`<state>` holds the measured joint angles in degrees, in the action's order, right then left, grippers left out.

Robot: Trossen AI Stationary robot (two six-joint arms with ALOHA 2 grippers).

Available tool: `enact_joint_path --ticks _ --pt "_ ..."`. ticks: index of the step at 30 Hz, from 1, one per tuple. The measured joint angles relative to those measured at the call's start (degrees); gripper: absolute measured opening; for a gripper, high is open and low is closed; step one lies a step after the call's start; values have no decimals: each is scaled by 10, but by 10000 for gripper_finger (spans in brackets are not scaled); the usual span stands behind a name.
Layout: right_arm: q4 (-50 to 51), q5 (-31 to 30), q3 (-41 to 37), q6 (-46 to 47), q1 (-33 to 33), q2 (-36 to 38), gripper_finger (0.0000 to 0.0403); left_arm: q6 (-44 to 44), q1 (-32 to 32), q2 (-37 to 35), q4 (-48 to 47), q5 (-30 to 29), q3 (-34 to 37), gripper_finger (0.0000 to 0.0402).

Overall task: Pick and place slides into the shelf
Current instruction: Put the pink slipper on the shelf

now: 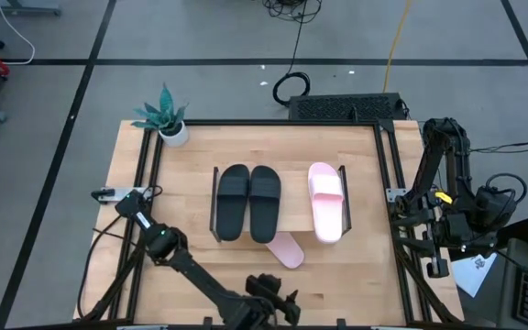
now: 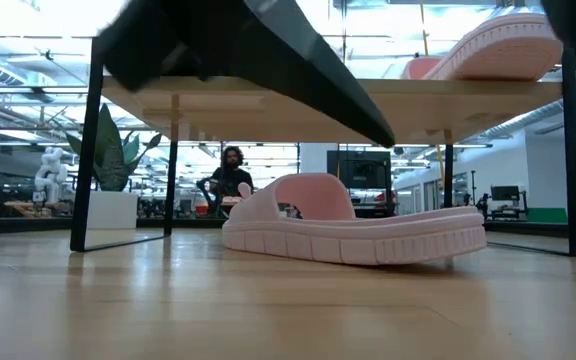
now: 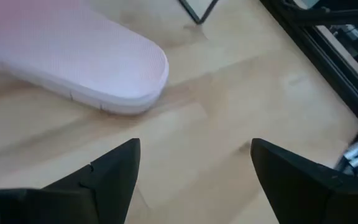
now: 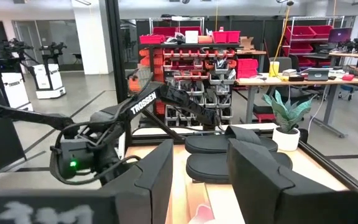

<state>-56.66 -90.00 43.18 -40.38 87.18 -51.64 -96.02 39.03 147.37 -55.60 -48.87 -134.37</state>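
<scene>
Lying on the table (image 1: 136, 229) just in front of the shelf (image 1: 282, 224), partly under its edge, 1 pink slide (image 1: 287, 249) waits; the other 3 sit on top. It looks light, foamy and slightly springy, best pinched across the strap or a sole edge. Near it at the front edge, the left gripper (image 1: 278, 305) hangs spread and empty. Parked off the right side, the right gripper (image 1: 438, 266) is part open, holding nothing. Open room remains beside the shelved pink slide (image 1: 325, 202).

- I work in a robotics lab or workshop.
- Red parts bins (image 4: 194, 37) fill racks behind my counter (image 1: 337, 284).
- Other robots (image 4: 11, 74) stand on the taped concrete floor (image 1: 200, 37).
</scene>
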Motion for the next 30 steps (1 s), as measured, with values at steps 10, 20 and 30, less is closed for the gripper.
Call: enact_joint_path --ticks 10,20,30 --pt "0 0 0 -28 0 0 139 82 -11 -4 8 10 -3 305" --pt "0 0 0 -30 0 0 139 183 -17 -10 6 84 -3 305" --pt "0 0 0 -24 0 0 139 297 -49 -10 27 111 -3 276"
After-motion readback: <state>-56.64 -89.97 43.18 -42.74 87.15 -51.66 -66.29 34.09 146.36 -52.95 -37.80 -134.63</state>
